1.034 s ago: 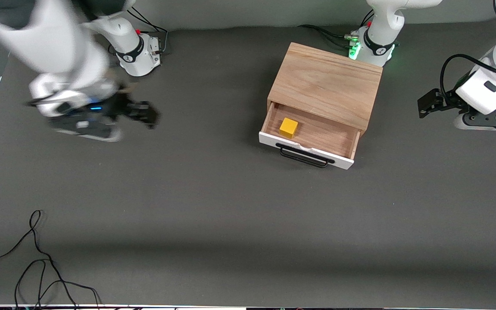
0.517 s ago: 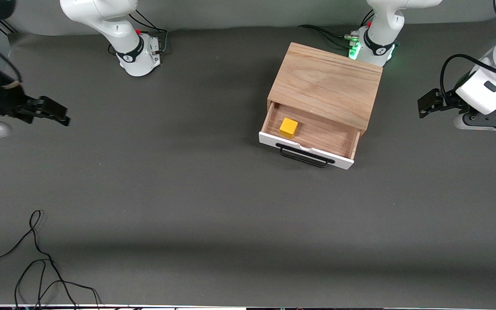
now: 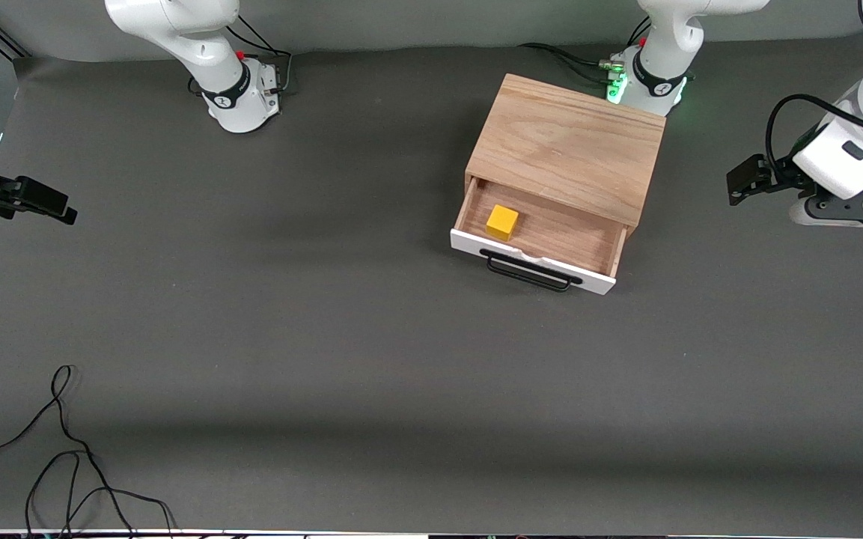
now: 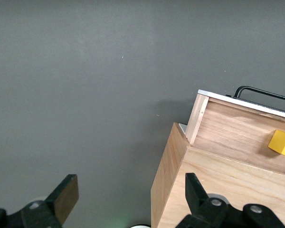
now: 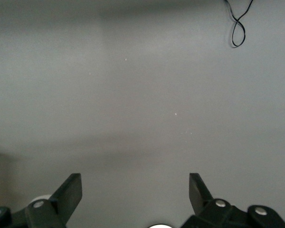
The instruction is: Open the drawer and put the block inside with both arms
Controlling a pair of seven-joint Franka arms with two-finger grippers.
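Drawer (image 3: 540, 239) pulled out of wooden box (image 3: 567, 148), white front and black handle (image 3: 530, 272) facing front camera. Yellow block (image 3: 502, 221) sits inside on drawer floor, toward right arm's end, close to white front. Left gripper (image 3: 747, 178) hovers over table at left arm's end, well apart from box, fingers spread wide, empty. Right gripper (image 3: 34, 201) over table edge at right arm's end, fingers apart, holding nothing. Loose black cable (image 3: 64, 449) on table near front camera.
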